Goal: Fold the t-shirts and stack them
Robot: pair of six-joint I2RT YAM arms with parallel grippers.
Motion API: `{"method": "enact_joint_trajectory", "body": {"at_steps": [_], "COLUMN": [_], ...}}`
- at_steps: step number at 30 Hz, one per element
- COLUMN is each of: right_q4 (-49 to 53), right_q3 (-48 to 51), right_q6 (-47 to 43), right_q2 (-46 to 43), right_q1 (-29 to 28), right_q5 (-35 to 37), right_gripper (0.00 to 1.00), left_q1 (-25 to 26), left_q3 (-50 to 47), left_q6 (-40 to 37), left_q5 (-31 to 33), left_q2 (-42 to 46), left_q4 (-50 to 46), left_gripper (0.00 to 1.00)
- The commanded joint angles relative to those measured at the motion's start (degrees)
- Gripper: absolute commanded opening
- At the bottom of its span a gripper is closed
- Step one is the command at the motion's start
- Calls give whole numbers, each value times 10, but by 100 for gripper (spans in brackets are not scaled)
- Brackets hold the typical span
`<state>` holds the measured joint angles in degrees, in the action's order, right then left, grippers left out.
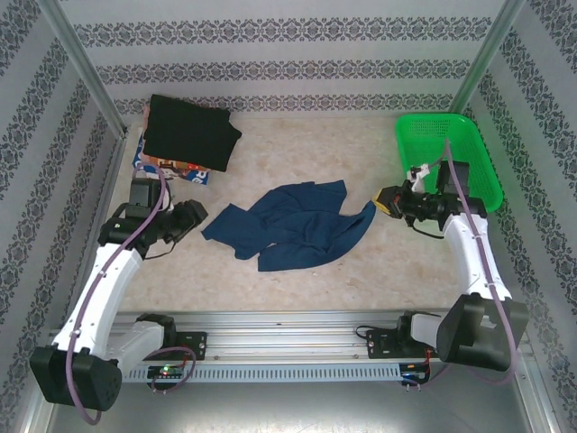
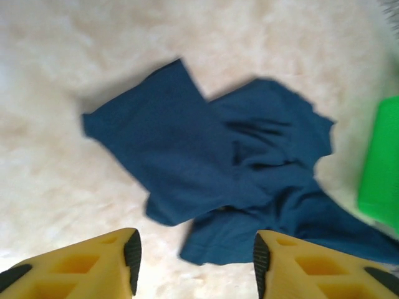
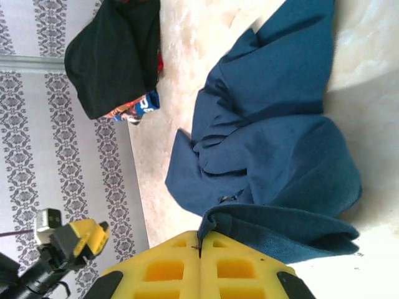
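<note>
Top external view: a navy blue t-shirt (image 1: pixel 293 225) lies crumpled and spread unevenly in the middle of the table (image 1: pixel 297 144), with a narrow corner of cloth reaching out to its right. The right gripper (image 1: pixel 383 203) sits at that corner. In the right wrist view its yellow fingers are pressed together with the shirt's folded hem pinched between their tips. The left gripper (image 1: pixel 194 216) is just beside the shirt's left edge. In the left wrist view its yellow fingers (image 2: pixel 112 261) with black pads stand apart above the bare tabletop, grasping nothing, and the shirt lies ahead of them. At the far left corner of the table a folded black t-shirt (image 1: pixel 189 133) rests on top of a multicoloured printed t-shirt (image 1: pixel 171 167), whose edge shows beneath its near side. Both are well apart from the navy one. A green mesh basket (image 1: pixel 446 153) stands at the far right of the table, just behind the right arm.
</note>
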<state>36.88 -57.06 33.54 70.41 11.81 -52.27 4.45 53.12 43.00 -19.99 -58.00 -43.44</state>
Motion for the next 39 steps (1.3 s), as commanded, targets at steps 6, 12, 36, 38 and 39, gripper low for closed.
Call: {"method": "enact_joint_trajectory", "body": {"at_steps": [6,12,36,38,39], "right_q4": [21,30,64,64,65], "right_q3": [-29,-31,-34,-33,-33], "right_q6": [-33,-37,-58,-58,-60], "right_q2": [7,8,-7,-5,-4], "right_q1": [16,20,38,38,39], "right_q5": [-10,-11,-17,-17,-16], "right_gripper": [0,0,0,0,0], "left_q1": [3,1,-13,-14,-14], "left_q3": [-110,-127,-40,-36,-35], "left_q6": [20,25,-12,-15,-16], "left_q5": [51,56,56,48,47], "left_q2": [-31,-143,-341,-352,-356], "left_q4": [37,172,315,317,316], "left_gripper": [34,34,37,36,36]}}
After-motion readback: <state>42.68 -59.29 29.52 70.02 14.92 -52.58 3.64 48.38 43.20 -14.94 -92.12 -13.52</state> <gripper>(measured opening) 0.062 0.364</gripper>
